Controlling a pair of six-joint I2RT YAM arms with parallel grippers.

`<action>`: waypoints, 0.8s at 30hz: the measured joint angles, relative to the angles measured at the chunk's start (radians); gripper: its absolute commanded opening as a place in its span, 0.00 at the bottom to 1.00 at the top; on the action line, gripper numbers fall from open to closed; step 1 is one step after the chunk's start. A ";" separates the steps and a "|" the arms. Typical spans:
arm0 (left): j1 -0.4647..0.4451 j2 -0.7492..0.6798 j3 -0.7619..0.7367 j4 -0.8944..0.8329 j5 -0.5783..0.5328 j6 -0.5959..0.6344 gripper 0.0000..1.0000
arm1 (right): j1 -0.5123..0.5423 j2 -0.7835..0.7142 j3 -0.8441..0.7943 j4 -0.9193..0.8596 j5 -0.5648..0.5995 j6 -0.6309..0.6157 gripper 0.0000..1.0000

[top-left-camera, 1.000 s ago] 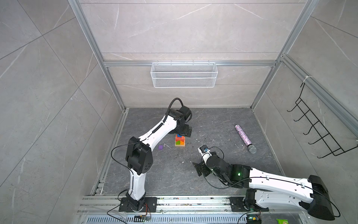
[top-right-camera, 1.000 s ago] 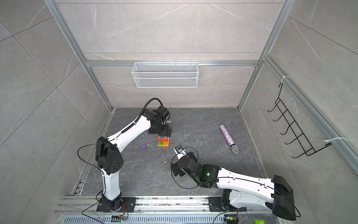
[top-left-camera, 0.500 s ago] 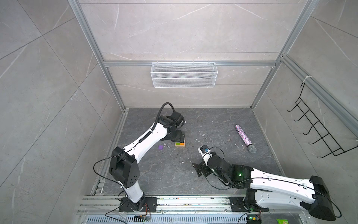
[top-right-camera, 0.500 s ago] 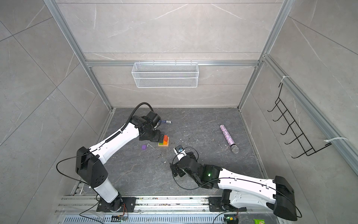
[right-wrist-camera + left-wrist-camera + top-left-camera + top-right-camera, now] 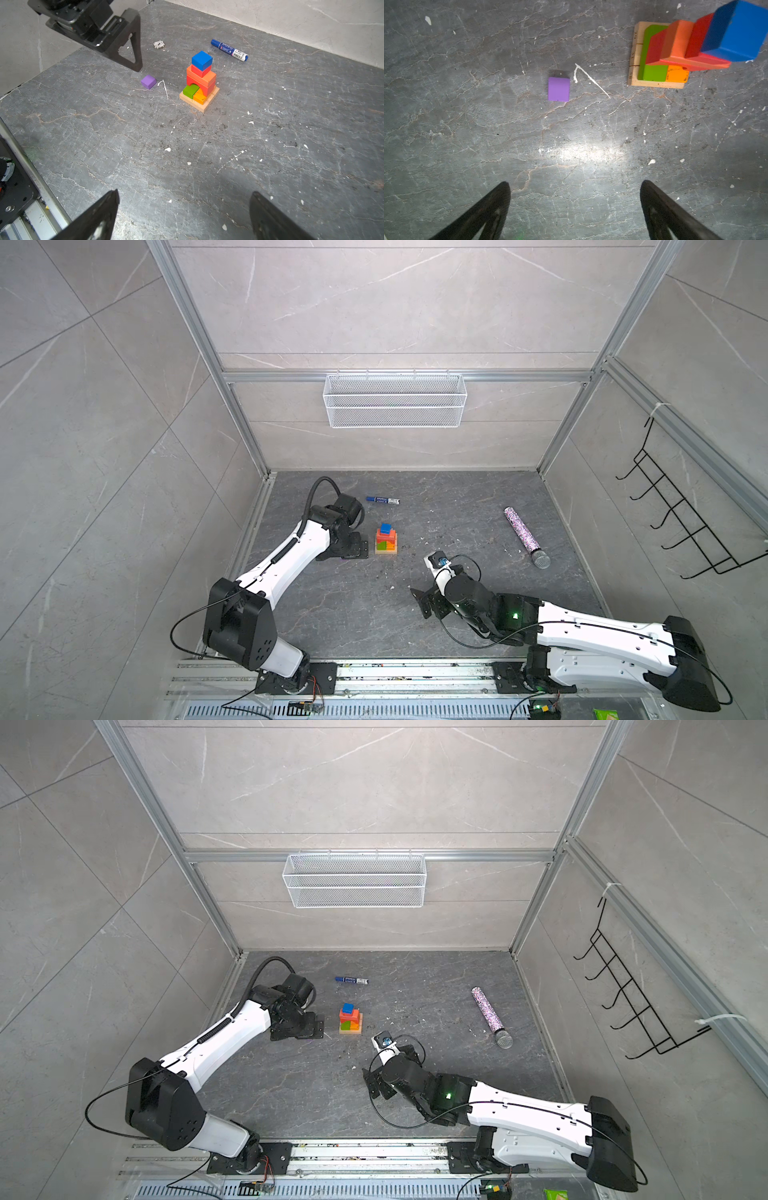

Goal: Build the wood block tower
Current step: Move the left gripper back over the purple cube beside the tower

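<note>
Tower (image 5: 386, 540) blue-topped; purple cube (image 5: 558, 89) loose nearby; wire basket (image 5: 395, 401) wall-mounted.

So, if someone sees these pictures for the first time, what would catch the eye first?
Most likely the bright tower, standing near the middle of the dark table, with a blue cube on top. Next the purple cube, lying apart from it near the left gripper, and the glittery microphone far to the right in both top views.

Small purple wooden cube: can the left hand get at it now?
Probably yes: the open left hand hovers close by; the small purple wooden cube lies alone, apart from the coloured block tower.
</note>
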 measured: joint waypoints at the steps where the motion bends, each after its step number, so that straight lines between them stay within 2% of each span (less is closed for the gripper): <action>1: 0.008 -0.001 -0.014 0.006 0.006 -0.003 0.96 | 0.001 0.002 0.000 0.002 0.005 0.000 0.99; 11: 0.082 0.002 -0.128 0.075 0.048 -0.024 0.84 | 0.011 0.005 0.000 0.002 0.023 0.000 0.99; 24: 0.109 0.172 -0.084 0.147 0.067 0.028 0.73 | 0.016 0.047 0.000 0.006 0.022 0.001 0.99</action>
